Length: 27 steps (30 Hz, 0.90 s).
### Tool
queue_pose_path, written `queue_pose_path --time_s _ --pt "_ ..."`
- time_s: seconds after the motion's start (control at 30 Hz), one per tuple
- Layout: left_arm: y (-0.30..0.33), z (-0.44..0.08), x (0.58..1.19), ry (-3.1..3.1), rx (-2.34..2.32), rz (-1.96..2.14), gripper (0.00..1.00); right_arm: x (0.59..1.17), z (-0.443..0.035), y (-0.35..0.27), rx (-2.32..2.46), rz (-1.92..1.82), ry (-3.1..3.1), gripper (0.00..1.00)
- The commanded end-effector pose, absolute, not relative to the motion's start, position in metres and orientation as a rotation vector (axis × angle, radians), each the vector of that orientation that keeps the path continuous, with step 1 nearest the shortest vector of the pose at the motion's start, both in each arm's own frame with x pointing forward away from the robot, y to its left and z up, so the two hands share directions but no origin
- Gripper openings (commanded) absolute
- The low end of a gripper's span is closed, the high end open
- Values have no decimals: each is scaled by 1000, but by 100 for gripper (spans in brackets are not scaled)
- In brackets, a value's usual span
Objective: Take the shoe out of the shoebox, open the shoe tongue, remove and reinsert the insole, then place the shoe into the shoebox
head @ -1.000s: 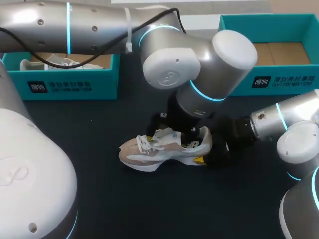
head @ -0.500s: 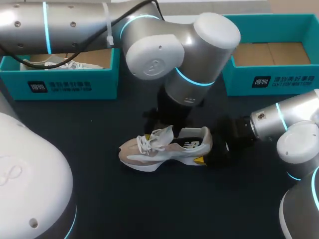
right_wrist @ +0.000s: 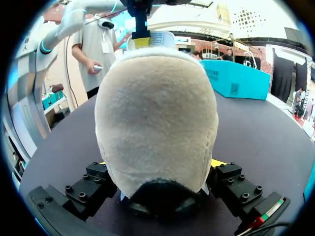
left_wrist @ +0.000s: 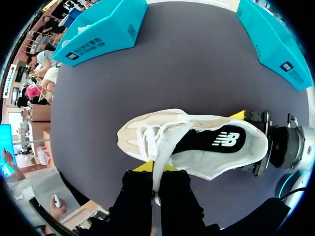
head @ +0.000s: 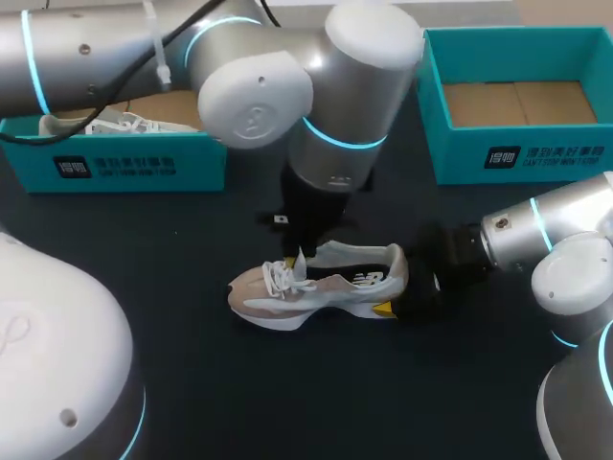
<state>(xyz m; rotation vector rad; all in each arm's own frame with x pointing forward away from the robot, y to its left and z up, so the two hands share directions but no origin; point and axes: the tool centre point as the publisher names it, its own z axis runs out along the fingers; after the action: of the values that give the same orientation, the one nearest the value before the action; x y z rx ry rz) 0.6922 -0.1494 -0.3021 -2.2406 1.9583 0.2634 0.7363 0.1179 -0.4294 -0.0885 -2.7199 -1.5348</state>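
Note:
A beige and white sneaker (head: 316, 286) lies on its sole on the dark table, toe to the left. Its black insole (left_wrist: 206, 142) shows in the opening. My left gripper (head: 292, 257) comes down over the laces and is shut on the white tongue (left_wrist: 165, 145), which runs between its yellow tips (left_wrist: 155, 169). My right gripper (head: 410, 293) is at the heel (right_wrist: 157, 123), one finger on each side of it, shut on the shoe (left_wrist: 147, 129).
A teal shoebox (head: 124, 161) at the back left holds another white shoe (head: 115, 123). A second teal shoebox (head: 517, 153) at the back right shows only its brown cardboard floor. The left arm's big elbow hangs over the table's middle.
My left arm has shifted left, off the shoe's opening and onto the laces. Its gripper has shut on the tongue. The right gripper and the shoe have stayed put.

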Motion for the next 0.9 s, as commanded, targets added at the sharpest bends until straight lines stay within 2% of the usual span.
queue_pose_path --time_s 0.03,0.33,0.77,0.8,0.83,0.9 --pt "-136 -302 684 1831 -2387 180 0 738 -437 125 -91 -1530 -2723 0" --pt "-110 -315 681 1764 -2462 252 0 738 -437 125 -91 -1530 -2723 0" --pt "-85 -365 689 1618 -2475 470 0 738 -437 125 -91 -1530 -2723 0" --pt "-83 -368 689 1611 -2475 486 3 738 -437 125 -91 -1530 -2723 0" --pt "-80 -369 689 1612 -2480 492 16 738 -437 125 -91 -1530 -2723 0" --pt "-76 -372 688 1594 -2484 511 27 738 -437 125 -91 -1530 -2723 0"
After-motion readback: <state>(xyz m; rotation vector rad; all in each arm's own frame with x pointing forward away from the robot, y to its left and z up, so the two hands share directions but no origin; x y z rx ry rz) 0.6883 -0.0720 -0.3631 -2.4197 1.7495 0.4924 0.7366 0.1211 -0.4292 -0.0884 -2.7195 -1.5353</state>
